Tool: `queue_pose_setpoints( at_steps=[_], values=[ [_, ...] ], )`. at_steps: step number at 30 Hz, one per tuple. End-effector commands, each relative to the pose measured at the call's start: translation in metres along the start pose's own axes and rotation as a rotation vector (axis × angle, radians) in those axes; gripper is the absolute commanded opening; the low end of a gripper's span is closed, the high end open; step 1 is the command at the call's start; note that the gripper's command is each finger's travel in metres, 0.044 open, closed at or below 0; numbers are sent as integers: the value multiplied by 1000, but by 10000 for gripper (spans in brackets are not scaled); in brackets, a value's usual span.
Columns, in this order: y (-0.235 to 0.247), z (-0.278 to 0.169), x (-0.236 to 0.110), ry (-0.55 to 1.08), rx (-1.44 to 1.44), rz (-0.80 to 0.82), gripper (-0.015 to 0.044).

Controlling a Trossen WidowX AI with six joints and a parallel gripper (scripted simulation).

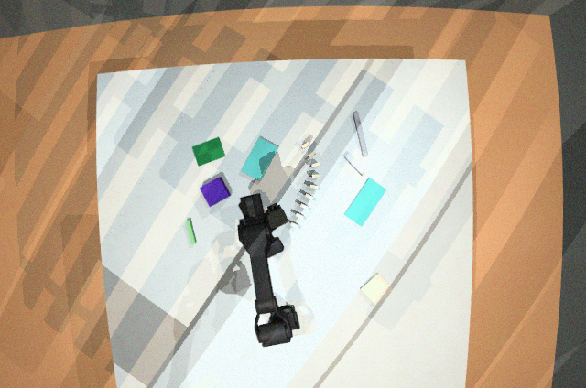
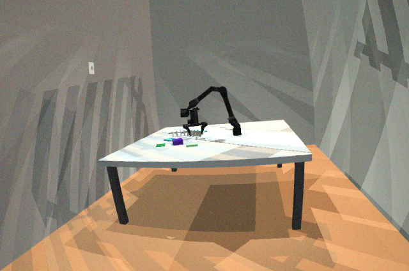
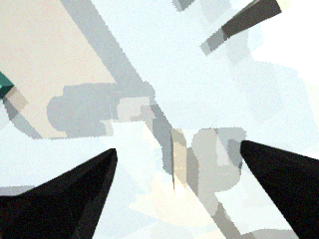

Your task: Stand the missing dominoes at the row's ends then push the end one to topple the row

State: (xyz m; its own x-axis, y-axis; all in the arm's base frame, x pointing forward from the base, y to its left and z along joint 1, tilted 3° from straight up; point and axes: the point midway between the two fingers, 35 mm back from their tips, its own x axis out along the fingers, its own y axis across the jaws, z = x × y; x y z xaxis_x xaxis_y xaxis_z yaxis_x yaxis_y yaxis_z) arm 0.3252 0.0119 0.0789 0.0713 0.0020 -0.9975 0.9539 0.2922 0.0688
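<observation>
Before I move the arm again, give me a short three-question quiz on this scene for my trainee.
1. True or false: the gripper is shut on a domino.
2. In the top view, which lies nearest the gripper? A) green block B) purple block C) cream tile
3. How many cyan slabs lie on the table, and where do they lie relative to the domino row?

Key:
1. False. It is open and holds nothing.
2. B.
3. Two, one on each side of the row, the other at.
</observation>
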Motion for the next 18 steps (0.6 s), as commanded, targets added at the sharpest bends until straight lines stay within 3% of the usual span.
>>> queue_pose_setpoints(
  at_steps=[1, 15, 18],
  values=[
    [-1, 0, 7, -5, 5, 1, 440],
    [-2, 1, 20, -5, 5, 0, 440],
    [-2, 1, 20, -5, 5, 0, 361]
  ],
)
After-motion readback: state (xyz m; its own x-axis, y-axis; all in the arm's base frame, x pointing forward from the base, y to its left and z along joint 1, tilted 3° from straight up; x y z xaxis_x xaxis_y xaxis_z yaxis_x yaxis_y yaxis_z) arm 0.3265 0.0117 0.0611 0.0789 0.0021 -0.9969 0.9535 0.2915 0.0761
